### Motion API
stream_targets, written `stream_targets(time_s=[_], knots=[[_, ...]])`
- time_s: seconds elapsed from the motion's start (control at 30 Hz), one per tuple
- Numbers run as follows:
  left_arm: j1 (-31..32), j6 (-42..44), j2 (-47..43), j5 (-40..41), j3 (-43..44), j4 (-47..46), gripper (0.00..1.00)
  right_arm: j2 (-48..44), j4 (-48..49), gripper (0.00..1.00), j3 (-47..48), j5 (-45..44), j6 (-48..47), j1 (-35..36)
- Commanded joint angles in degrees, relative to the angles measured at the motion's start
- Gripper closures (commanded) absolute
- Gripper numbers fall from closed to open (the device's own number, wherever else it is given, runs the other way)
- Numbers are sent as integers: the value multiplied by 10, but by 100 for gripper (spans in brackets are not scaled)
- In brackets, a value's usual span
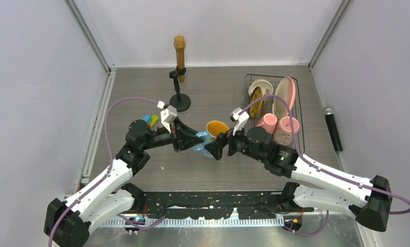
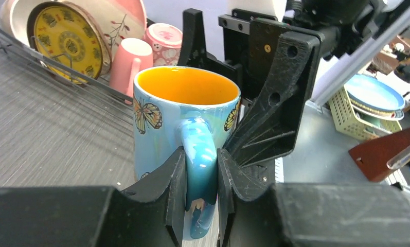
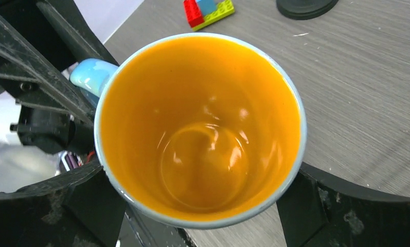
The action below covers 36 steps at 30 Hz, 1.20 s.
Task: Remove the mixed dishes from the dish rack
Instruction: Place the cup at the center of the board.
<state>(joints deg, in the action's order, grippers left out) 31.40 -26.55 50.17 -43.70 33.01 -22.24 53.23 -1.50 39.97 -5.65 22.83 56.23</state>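
Note:
The orange mug [image 1: 216,128] with a pale blue butterfly outside hangs between both grippers near the table's middle. My left gripper [image 2: 200,164] is shut on its blue handle [image 2: 198,154]. My right gripper [image 3: 197,206] has its fingers [image 3: 89,206] open around the mug's [image 3: 200,128] sides. The dish rack [image 1: 300,118] at the back right holds the white bowl [image 1: 261,87], the yellow plate [image 1: 256,105], the large pink-cream plate [image 1: 284,95], the pink mug [image 1: 267,122] and the patterned pink mug [image 1: 286,128].
A black microphone stand [image 1: 179,98] with a brown microphone [image 1: 180,49] stands at the back centre. Small toy blocks [image 1: 150,120] lie by the left arm. A black microphone [image 1: 333,128] lies right of the rack.

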Motion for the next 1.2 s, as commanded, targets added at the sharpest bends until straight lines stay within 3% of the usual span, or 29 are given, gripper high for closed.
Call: stream_targets(time_s=[0.0,0.33,0.57,0.7,1.0,1.17], knots=[[-4,59,-58,-17,8,-100,100,-22,-115,0,25,35,-62,-5],[-4,103,-73,6,-6,-63,100,-51,-176,0,32,73,-82,-5],[-4,151,-81,-1,-29,-43,100,-50,-229,0,49,28,-81,-5],[-4,159,-88,94,-60,-46,100,-62,-243,0,55,19,-80,-5],[-4,125,-77,354,-156,-172,100,-96,-249,0,63,-64,-65,-5],[-4,142,-80,452,-164,-142,100,-107,-230,0,56,-127,-57,-5]])
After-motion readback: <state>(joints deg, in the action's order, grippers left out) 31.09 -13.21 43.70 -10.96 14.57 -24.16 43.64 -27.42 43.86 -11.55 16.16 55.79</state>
